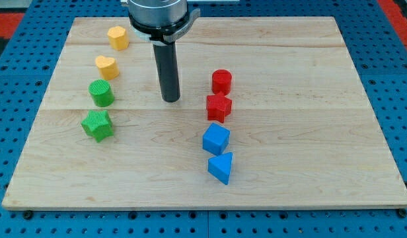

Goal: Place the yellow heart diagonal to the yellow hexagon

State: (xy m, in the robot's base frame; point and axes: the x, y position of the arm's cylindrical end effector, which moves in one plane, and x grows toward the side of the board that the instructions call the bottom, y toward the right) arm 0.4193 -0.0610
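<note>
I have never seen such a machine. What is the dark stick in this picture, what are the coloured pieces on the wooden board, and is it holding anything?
This is a robot arm, seen by one camera. It has no claw; it ends in a dark rod, and my tip pushes blocks across the wooden board. It holds nothing and touches no block. At the view's left lie the yellow hexagon, yellow heart, green cylinder and green star. At the right lie the red cylinder, red star, blue cube and blue triangle.
</note>
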